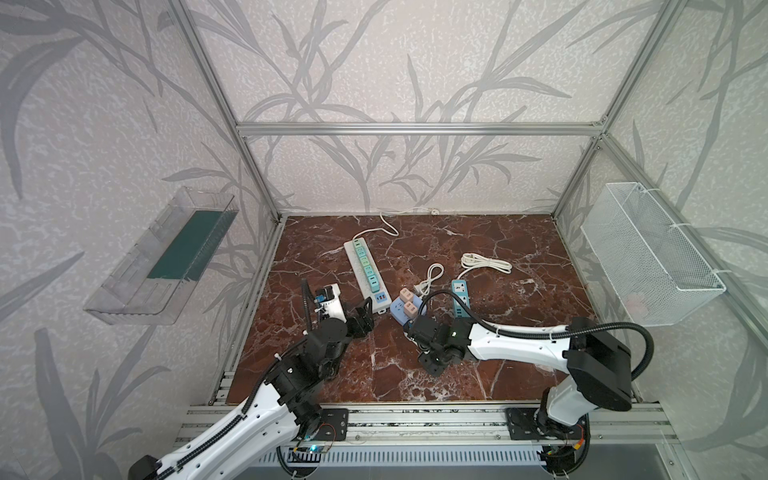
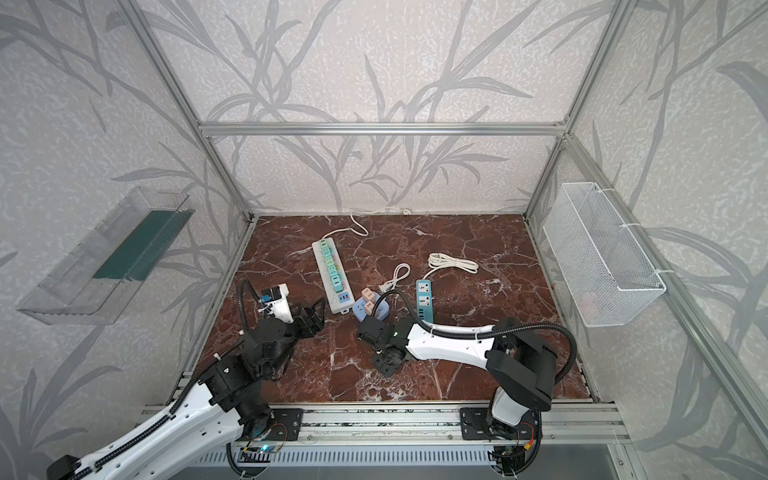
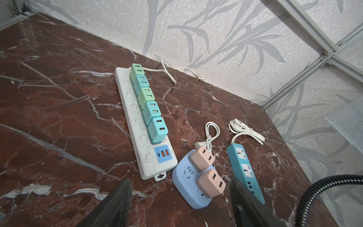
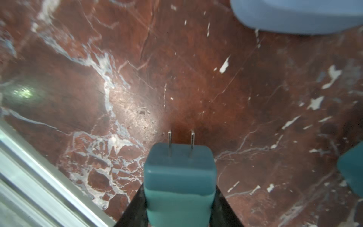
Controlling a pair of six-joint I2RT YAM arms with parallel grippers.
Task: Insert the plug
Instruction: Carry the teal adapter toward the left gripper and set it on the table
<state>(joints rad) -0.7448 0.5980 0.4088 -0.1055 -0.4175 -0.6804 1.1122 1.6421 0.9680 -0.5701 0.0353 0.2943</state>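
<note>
Teal cube plug (image 4: 179, 173) sits in right claw (image 4: 179, 206), prongs (image 4: 170, 141) exposed.

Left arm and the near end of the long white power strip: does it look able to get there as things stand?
Probably yes. The left claw hangs open and empty just beside the near end of the white power strip, with only bare marble tabletop between them; nothing seems to block it.

On the counter (image 1: 436, 249), ahead of the left gripper (image 1: 365, 311), lie three in all: one white power strip (image 3: 135, 125), one blue power strip (image 3: 186, 176), one teal power strip (image 3: 247, 177). Five green and teal cubes (image 3: 152, 110) sit in the white one, two pink cubes (image 3: 202, 159) in the blue. One teal plug (image 4: 179, 176) sits clamped in the right gripper (image 4: 179, 204).
</note>
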